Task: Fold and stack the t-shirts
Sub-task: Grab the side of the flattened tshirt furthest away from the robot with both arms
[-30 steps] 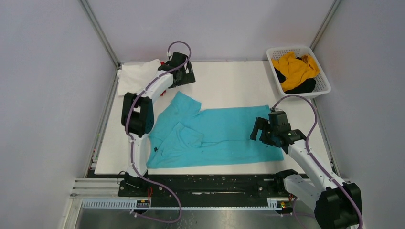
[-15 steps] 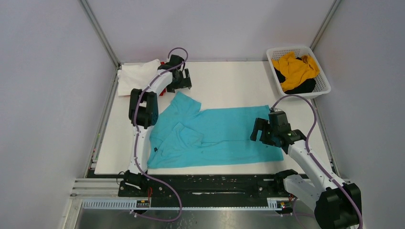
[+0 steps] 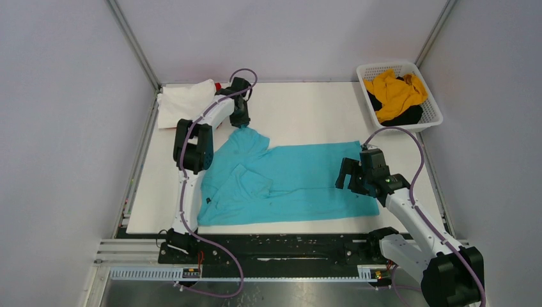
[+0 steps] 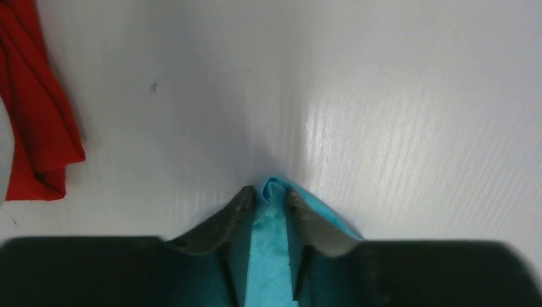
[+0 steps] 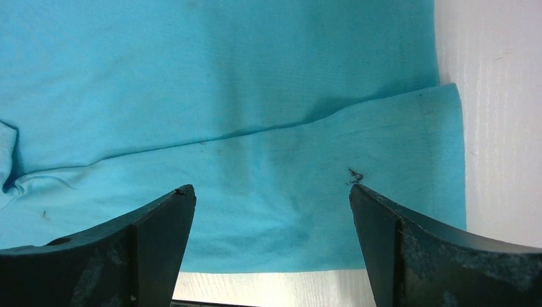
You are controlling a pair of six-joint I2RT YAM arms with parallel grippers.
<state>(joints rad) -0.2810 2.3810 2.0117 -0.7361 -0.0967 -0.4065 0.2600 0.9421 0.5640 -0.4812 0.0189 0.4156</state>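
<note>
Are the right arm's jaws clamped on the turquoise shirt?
No: the right wrist view shows the right arm's jaws wide apart above the turquoise shirt, with no cloth pinched between them.

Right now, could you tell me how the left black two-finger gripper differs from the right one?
The left gripper is pinched on a fold of the turquoise short-sleeved t-shirt; the right gripper stands wide open, holding nothing. The left gripper sits at the shirt's far left tip; the right gripper hangs over its right hem. Both are at this shirt.
</note>
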